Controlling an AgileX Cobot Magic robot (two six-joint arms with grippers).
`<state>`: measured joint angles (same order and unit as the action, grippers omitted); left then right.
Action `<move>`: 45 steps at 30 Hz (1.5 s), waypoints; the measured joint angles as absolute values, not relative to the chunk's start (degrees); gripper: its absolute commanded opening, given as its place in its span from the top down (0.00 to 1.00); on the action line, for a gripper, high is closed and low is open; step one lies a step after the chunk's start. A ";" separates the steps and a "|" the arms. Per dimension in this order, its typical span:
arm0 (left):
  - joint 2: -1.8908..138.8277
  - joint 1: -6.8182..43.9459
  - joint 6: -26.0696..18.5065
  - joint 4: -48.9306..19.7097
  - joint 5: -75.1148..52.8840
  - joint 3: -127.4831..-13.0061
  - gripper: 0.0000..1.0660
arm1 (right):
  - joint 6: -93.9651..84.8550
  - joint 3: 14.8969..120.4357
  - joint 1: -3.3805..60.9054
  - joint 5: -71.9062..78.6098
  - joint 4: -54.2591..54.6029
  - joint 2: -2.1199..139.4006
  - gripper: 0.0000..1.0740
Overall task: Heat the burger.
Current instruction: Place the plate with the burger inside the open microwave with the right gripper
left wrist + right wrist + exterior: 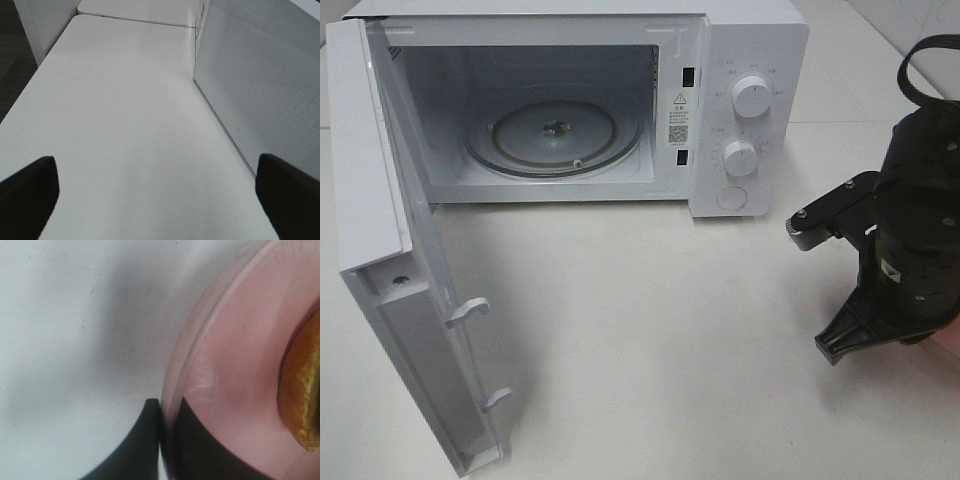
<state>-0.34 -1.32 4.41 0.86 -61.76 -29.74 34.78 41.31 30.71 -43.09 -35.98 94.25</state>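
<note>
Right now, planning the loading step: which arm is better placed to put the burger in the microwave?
Right. The right gripper is shut on the plate that holds the burger; the left gripper is open and empty beside the door.

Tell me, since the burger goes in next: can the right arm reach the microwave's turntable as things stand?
Probably yes. The door is swung wide, the turntable lies bare, and the table between it and the right arm looks free. The right gripper grips the pink plate.
</note>
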 measured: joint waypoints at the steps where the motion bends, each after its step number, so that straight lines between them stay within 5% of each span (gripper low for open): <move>1: -0.34 -1.32 4.41 0.86 -61.76 -29.74 0.06 | 34.78 41.31 30.71 -43.09 -35.98 94.25 1.00; 45: -0.34 -1.32 4.41 0.86 -61.76 -29.74 0.06 | 32.89 35.35 75.92 -58.16 -35.29 77.46 1.00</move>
<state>-0.34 -1.32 4.41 0.86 -61.76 -29.74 32.89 35.35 75.92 -58.16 -35.29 77.46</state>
